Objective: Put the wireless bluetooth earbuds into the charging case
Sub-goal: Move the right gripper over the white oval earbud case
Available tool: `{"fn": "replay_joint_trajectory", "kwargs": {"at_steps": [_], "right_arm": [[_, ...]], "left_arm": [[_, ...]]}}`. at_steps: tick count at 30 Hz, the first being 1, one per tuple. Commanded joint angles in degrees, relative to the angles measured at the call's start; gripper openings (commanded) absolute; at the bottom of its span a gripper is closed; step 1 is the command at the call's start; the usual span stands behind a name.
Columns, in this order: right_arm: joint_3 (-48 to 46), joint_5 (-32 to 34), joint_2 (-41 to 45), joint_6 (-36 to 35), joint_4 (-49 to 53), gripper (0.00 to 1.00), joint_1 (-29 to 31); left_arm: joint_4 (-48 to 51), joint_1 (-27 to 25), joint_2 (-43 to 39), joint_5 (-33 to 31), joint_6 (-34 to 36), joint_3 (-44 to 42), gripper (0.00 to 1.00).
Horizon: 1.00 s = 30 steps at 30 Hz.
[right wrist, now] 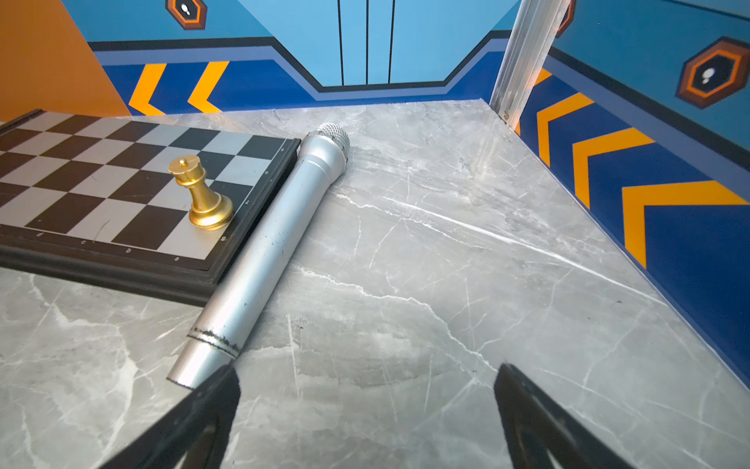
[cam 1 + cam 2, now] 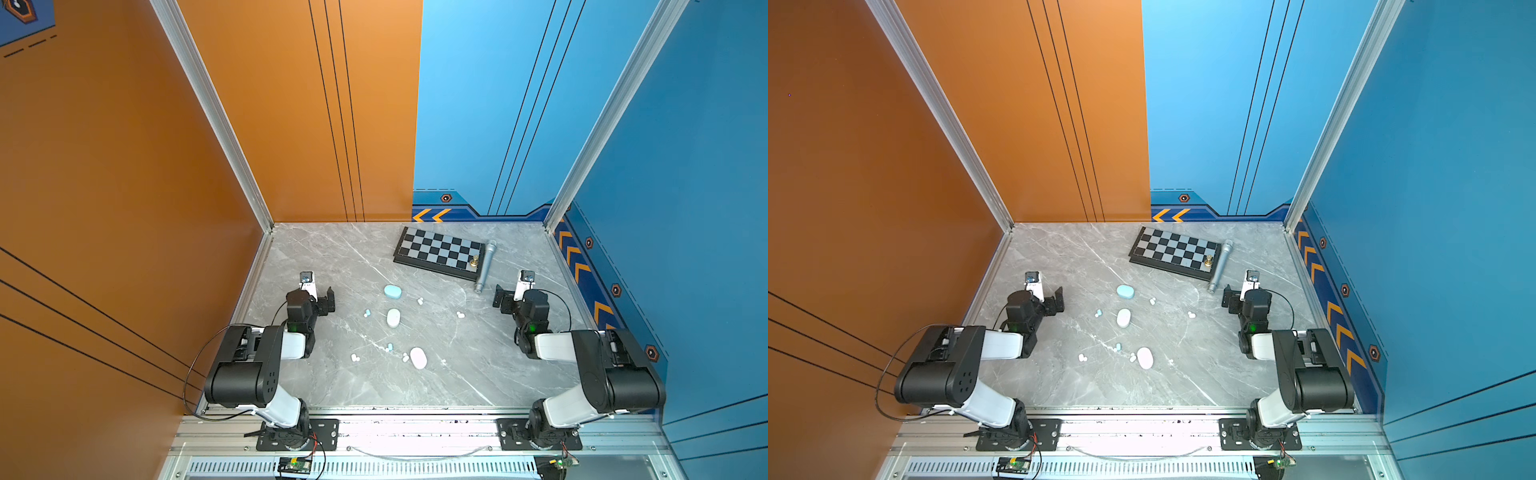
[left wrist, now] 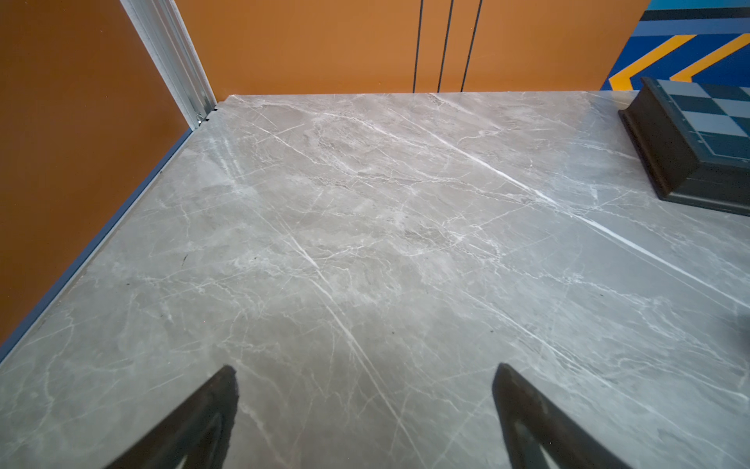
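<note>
While earbuds [image 2: 367, 313] lie scattered, the middle case [image 2: 393, 318] lies lengthwise front-to-back.

Left arm [image 2: 249, 365]: base 7 o'clock, elbow folded, wrist at 9 o'clock | left gripper [image 3: 365, 371]: jaws spread wide, empty, aimed about 12 o'clock | right arm [image 2: 615, 370]: base 5 o'clock, elbow folded, wrist at 3 o'clock | right gripper [image 1: 365, 371]: jaws spread wide, empty, aimed about 12 o'clock
</note>
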<state>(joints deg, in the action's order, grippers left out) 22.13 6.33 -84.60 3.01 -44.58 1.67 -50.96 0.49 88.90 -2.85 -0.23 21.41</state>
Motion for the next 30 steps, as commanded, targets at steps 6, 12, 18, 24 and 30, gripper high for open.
{"fn": "replay_joint_trajectory", "kwargs": {"at_steps": [6, 12, 18, 24, 30], "right_arm": [[21.84, -1.04, 18.03, 28.36, 55.47, 1.0, -2.97], [15.35, -22.41, 27.1, 33.44, 49.1, 1.0, -6.83], [23.98, -17.34, 24.36, 19.11, 68.28, 0.94, 13.61], [25.82, -10.86, 16.41, 12.85, 73.26, 0.94, 35.82], [29.88, -7.37, 4.86, 6.24, 74.86, 0.94, 50.97]], "left_arm": [[13.21, 2.4, -17.36, 5.14, -3.82, 1.62, 0.98], [40.41, 5.55, -29.83, 10.31, -14.3, 10.36, 0.98], [38.2, 7.58, -37.17, 14.75, -18.4, 6.88, 0.98], [40.31, 3.47, -38.15, 22.61, -12.76, 7.41, 0.98], [47.07, -1.49, -38.19, 24.29, -6.91, 10.53, 0.98]]}}
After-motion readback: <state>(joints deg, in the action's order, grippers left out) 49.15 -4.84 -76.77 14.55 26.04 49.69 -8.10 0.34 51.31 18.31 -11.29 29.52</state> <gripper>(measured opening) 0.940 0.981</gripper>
